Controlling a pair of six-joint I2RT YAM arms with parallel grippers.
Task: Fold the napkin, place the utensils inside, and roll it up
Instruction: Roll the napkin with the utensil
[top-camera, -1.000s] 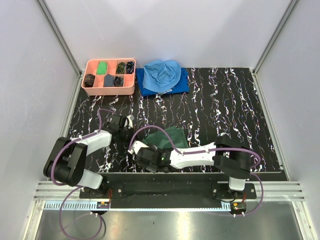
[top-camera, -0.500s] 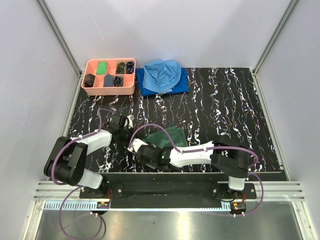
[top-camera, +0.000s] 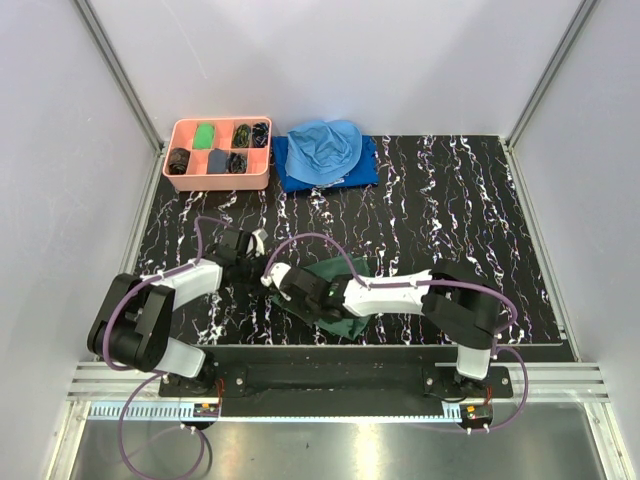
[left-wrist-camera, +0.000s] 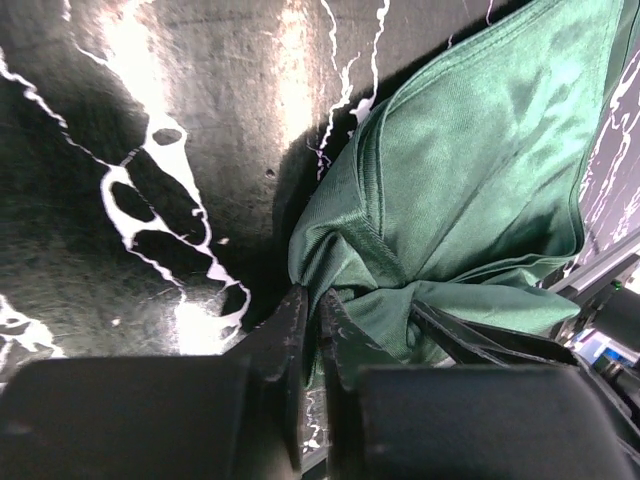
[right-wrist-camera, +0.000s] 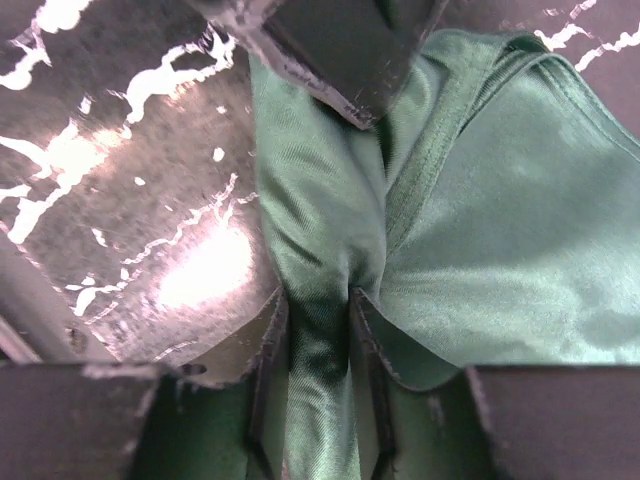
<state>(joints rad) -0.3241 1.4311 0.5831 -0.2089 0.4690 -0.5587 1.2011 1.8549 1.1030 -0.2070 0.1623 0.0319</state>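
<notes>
The dark green napkin (top-camera: 342, 292) lies bunched on the black marbled table, near the front edge at the middle. My left gripper (top-camera: 256, 250) is shut on the napkin's corner (left-wrist-camera: 330, 262) at the cloth's left end. My right gripper (top-camera: 283, 284) is shut on a pinched ridge of the same napkin (right-wrist-camera: 318, 330), close beside the left gripper, whose fingers (right-wrist-camera: 340, 50) show at the top of the right wrist view. The gold utensils are not visible in any view.
A pink tray (top-camera: 172, 181) with several small items stands at the back left. A light blue cloth (top-camera: 325, 148) lies on a darker blue cloth (top-camera: 362, 172) at the back middle. The table's front edge is just below the napkin.
My right gripper has moved only slightly, dragging the napkin. The cloth now spreads toward the front edge beneath the right arm. The left gripper has barely moved.
</notes>
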